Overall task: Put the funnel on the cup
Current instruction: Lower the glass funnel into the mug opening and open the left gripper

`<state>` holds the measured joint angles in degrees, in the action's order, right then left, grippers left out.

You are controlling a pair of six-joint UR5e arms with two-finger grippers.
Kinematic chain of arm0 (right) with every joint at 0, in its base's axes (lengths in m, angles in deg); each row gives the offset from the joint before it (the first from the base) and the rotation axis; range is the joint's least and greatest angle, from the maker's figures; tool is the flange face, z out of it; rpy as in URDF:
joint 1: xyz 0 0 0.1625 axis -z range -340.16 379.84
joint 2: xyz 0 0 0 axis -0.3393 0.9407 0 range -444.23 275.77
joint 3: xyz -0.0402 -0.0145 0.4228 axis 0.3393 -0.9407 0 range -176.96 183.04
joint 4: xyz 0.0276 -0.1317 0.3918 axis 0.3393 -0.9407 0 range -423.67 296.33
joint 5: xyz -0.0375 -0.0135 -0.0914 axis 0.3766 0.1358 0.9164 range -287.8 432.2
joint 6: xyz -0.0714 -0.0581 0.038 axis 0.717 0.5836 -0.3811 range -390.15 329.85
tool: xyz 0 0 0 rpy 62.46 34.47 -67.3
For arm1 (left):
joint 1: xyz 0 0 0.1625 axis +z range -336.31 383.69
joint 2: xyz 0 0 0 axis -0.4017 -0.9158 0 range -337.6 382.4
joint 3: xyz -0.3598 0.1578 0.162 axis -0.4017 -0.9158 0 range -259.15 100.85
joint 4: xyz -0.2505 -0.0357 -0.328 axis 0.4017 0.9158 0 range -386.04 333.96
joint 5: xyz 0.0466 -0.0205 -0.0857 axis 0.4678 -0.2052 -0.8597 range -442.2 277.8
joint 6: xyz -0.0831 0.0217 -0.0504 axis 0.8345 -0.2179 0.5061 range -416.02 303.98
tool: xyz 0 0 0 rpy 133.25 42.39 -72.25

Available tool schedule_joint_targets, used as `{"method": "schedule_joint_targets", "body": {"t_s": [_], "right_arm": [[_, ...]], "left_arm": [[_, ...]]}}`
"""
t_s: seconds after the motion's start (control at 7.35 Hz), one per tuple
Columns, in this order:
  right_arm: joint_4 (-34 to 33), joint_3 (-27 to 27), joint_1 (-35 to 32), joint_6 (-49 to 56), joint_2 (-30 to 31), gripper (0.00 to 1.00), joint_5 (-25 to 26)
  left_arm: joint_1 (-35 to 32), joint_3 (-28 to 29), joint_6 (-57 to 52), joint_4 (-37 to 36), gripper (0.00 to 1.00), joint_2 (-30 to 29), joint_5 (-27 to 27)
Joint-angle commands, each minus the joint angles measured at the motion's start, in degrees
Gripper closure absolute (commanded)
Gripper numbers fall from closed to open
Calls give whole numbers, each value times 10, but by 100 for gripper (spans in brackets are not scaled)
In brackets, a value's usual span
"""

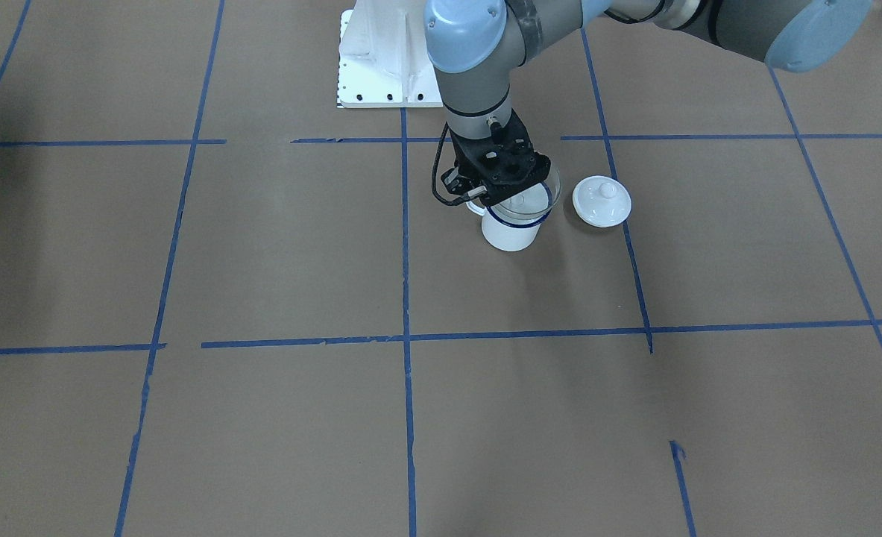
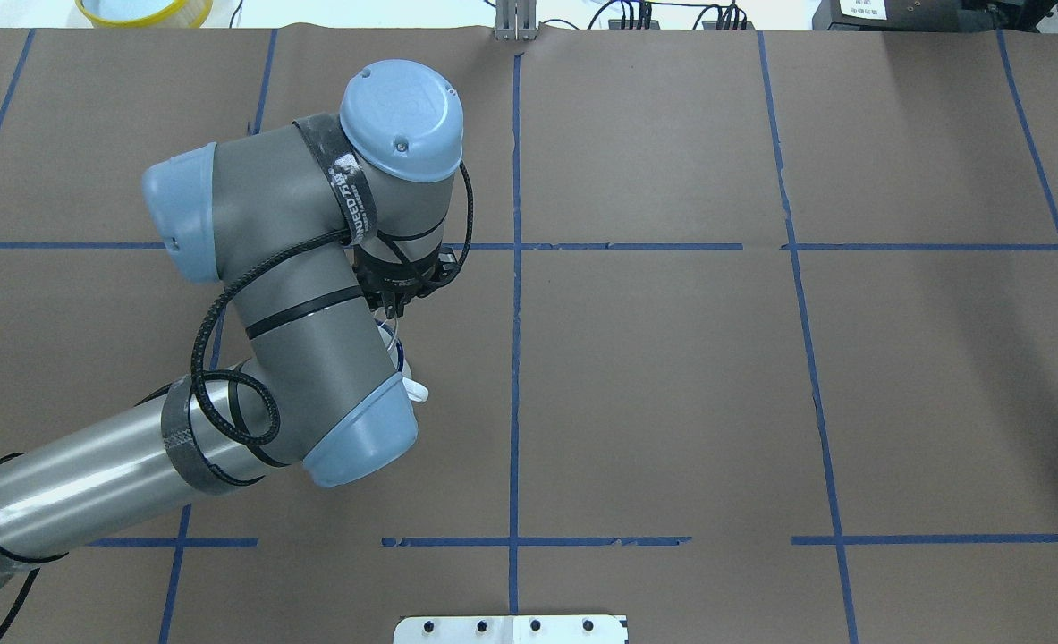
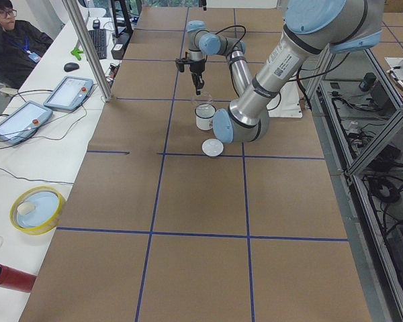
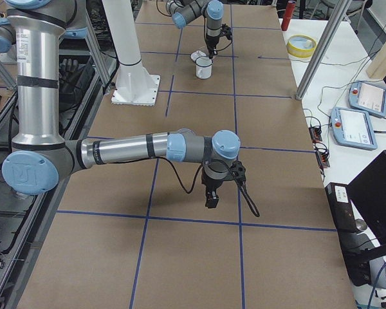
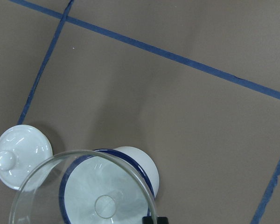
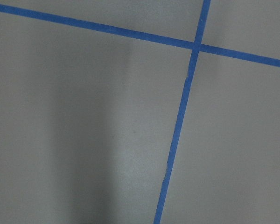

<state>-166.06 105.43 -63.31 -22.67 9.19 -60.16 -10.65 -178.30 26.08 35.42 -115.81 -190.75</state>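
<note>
1. The left gripper (image 1: 502,188) pinches the funnel (image 5: 91,196) by its rim on one side, the bowl jutting out from the fingers.
2. The funnel hangs over the cup (image 1: 511,233) with its spout above the mouth, apparently not seated.
3. It is clear plastic, wide-rimmed and short-spouted.
4. A white lid (image 1: 601,200) lies just beside the cup.
5. The right gripper (image 4: 211,196) hovers well apart; I cannot tell how its fingers stand.
</note>
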Motion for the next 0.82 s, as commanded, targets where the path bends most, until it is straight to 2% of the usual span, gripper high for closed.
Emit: {"method": "schedule_joint_targets", "body": {"t_s": [0.0, 0.68], "right_arm": [[0, 0, 0, 0, 0, 0, 0], [0, 0, 0, 0, 0, 0, 0]], "left_arm": [[2, 4, -3, 30, 100, 25, -1], [23, 4, -2, 52, 100, 26, -1]]}}
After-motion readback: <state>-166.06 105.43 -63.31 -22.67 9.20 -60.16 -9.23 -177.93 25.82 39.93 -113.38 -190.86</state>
